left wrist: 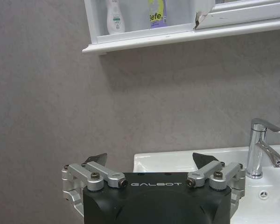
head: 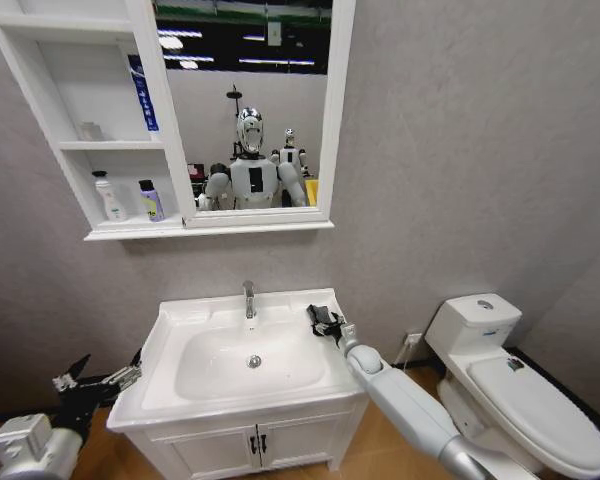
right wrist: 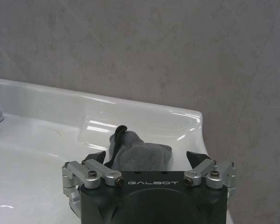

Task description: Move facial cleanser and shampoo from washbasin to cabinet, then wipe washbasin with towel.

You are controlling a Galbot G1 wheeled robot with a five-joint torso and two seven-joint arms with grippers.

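Observation:
The washbasin (head: 170, 345) has a chrome tap (head: 249, 298) at its back. On its back right corner lies the dark folded towel (right wrist: 140, 156), and my right gripper (head: 325, 322) (right wrist: 147, 156) hangs open over it, one finger on each side. My left gripper (head: 90, 380) (left wrist: 150, 161) is open and holds nothing, raised well above the basin's top by its left edge. A white bottle (head: 108, 196) (left wrist: 115, 18) and a purple-and-yellow bottle (head: 151, 201) (left wrist: 157, 14) stand on the lowest shelf of the cabinet (head: 70, 145). Which is the facial cleanser and which the shampoo I cannot tell.
A white toilet (head: 520, 390) stands close to the right of my right arm. The two-door vanity cupboard (head: 255, 440) sits under the basin. A blue tube (head: 145, 95) leans on a higher shelf. The mirror (head: 250, 100) reflects the robot.

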